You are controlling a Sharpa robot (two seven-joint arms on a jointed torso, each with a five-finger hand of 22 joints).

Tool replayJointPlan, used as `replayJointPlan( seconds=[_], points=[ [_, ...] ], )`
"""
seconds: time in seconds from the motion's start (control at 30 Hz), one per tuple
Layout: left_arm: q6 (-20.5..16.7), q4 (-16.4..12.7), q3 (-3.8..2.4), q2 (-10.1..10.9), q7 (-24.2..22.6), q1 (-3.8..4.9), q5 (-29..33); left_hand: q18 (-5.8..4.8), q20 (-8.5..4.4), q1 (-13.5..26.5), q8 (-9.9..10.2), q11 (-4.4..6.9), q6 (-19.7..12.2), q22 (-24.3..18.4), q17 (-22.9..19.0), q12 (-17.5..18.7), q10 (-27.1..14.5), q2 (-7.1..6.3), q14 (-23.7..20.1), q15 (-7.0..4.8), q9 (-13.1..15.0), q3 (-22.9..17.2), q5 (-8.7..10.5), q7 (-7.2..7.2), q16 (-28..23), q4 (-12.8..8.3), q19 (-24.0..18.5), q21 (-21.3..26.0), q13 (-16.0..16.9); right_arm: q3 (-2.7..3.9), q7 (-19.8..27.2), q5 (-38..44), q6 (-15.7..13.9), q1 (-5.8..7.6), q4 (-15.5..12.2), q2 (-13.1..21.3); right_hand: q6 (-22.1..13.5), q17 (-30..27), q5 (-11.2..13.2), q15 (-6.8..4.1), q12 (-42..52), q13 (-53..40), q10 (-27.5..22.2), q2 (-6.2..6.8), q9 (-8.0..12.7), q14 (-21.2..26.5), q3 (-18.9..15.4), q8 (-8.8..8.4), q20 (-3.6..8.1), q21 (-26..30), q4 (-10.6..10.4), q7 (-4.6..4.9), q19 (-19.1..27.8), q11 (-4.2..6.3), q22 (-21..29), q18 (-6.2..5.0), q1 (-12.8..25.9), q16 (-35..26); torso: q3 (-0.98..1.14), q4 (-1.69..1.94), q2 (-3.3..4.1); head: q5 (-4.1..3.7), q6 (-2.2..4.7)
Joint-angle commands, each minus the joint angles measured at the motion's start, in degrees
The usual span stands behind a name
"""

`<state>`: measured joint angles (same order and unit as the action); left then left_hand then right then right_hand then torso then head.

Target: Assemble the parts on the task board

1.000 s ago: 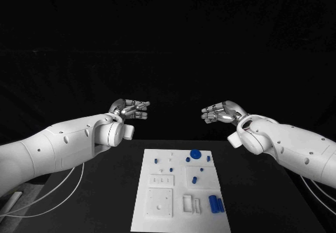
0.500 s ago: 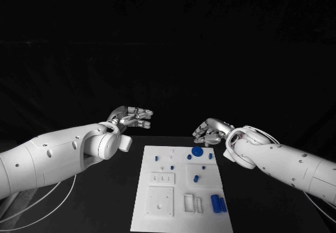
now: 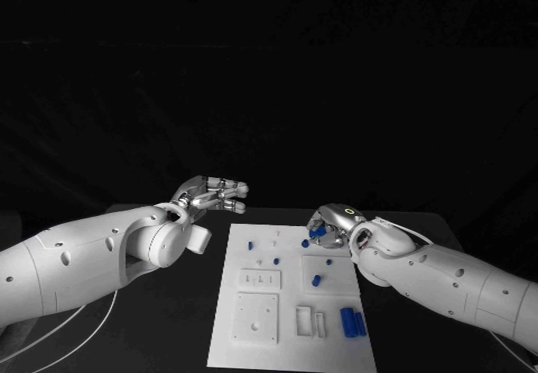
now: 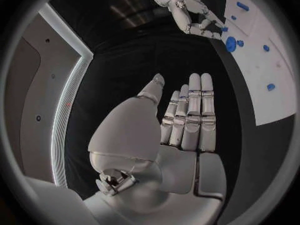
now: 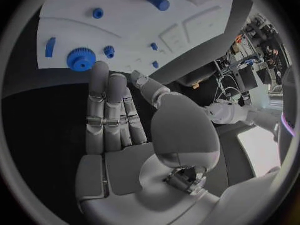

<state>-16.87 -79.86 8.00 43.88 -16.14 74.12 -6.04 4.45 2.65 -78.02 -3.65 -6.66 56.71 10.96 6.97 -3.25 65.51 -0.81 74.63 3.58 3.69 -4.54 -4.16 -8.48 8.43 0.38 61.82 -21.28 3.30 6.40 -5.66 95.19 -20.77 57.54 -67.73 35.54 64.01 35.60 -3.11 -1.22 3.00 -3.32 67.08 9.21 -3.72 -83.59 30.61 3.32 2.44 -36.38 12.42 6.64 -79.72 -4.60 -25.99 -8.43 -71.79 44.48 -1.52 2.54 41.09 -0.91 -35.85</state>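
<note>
Now right hand (image 3: 332, 233) over board's (image 3: 281, 342) far edge, fingers curled, holding nothing, just above gear (image 5: 81, 59). Left hand (image 3: 211, 193) empty, flat, beyond board. Risk: fingertips nudge gear sideways, missing grasp.

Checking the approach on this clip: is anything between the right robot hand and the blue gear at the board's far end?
Nothing visible stands in the way. The right robot hand has its fingers curled toward the blue gear on the task board. In the right wrist view only bare surface lies between fingertips and gear. The left robot hand is off to the side.
</note>
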Motion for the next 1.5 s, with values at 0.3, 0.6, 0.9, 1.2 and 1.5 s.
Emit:
replayJointPlan(
  seconds=[0.3, 0.6, 0.9, 1.2, 1.5],
  points=[
    [2.3, -1.7, -0.1, 0.1, -0.6, 0.04, -0.6, 0.05, 0.14, 0.6, 0.1, -0.17, -0.1, 0.0, 0.2, -0.1, -1.0, -0.02, -0.3, 0.2, 0.1, 0.4, 0.21, -0.21, 0.6, -0.4, -0.3, -0.3, 0.1, 0.04, -6.2, 7.8, -4.4, -0.59, 2.0, -1.6, -0.3, -0.1, 0.3, -0.04, 0.3, -0.1, -0.2, 1.86, 0.0, 0.4, 1.7, 0.31, 0.13, 0.5, -1.1, 0.12, 0.3, -0.04, -1.9, -0.27, -0.3, 0.3, -0.44, 0.71, 2.57, -0.81, 0.79],
    [2.6, -2.0, -0.18, 0.0, -0.5, 0.08, -0.8, 0.1, 0.16, 0.6, 0.1, -0.19, -0.1, 0.0, 0.2, -0.1, -1.1, 0.06, -0.3, 0.2, 0.1, 0.4, 0.18, -0.2, 0.6, -0.4, -0.3, -0.4, 0.1, 0.03, -7.0, 8.9, -4.6, -0.79, 3.5, -2.7, -0.1, 0.1, 0.4, -0.14, 0.3, -0.1, 0.3, 2.14, 0.0, 0.4, 3.0, 0.28, 0.25, 1.0, -1.5, 0.05, 0.4, 0.12, -4.4, -0.25, -0.6, 0.6, -0.6, 0.87, 3.45, -0.85, 1.13],
    [2.9, -1.8, -0.2, -0.2, -0.4, 0.1, -0.8, 0.12, 0.2, 0.7, 0.1, -0.2, -0.1, -0.1, 0.2, -0.1, -1.1, 0.21, -0.4, 0.23, 0.1, 0.5, 0.21, -0.2, 0.7, -0.4, -0.4, -0.5, 0.1, 0.02, -7.3, 9.1, -4.3, -0.94, 4.4, -3.4, 0.1, 0.1, 0.3, -0.24, 0.3, -0.1, 0.9, 2.1, 0.0, 0.4, 3.4, 0.29, 0.34, 1.5, -1.6, -0.01, 0.3, 0.26, -5.5, -0.17, -0.4, 0.6, -0.7, 1.04, 4.23, -0.6, 1.14],
    [3.1, -1.7, -0.2, -0.3, -0.1, 0.1, -0.8, 0.13, 0.21, 0.8, 0.1, -0.21, -0.1, -0.1, 0.2, -0.1, -1.2, 0.22, -0.4, 0.23, 0.0, 0.6, 0.35, -0.21, 0.7, -0.5, -0.4, -0.5, 0.1, 0.01, -7.1, 9.1, -3.6, -1.2, 4.7, -3.9, 0.8, 0.3, 0.3, -0.41, 0.3, -0.1, 2.1, 1.66, -0.1, 0.4, 3.7, 0.31, 0.5, 2.0, -1.5, -0.22, 0.0, 0.6, -7.0, 0.06, -0.4, 1.0, -0.78, 1.08, 4.86, -0.72, 1.28],
    [3.2, -1.4, -0.2, -0.3, 0.1, 0.1, -0.8, 0.13, 0.21, 0.8, 0.1, -0.21, -0.1, -0.1, 0.2, -0.1, -1.2, 0.22, -0.4, 0.23, 0.0, 0.6, 0.35, -0.21, 0.7, -0.5, -0.4, -0.5, 0.1, -0.01, -7.0, 9.1, -3.1, -1.38, 4.7, -4.0, 1.3, 0.4, 0.3, -0.59, 0.3, -0.1, 3.3, 1.08, -0.1, 0.5, 3.8, 0.3, 0.68, 2.4, -1.2, -0.37, -0.2, 0.94, -8.8, 0.23, -0.4, 1.5, -0.82, 1.08, 5.15, -0.87, 1.22]
  ],
)
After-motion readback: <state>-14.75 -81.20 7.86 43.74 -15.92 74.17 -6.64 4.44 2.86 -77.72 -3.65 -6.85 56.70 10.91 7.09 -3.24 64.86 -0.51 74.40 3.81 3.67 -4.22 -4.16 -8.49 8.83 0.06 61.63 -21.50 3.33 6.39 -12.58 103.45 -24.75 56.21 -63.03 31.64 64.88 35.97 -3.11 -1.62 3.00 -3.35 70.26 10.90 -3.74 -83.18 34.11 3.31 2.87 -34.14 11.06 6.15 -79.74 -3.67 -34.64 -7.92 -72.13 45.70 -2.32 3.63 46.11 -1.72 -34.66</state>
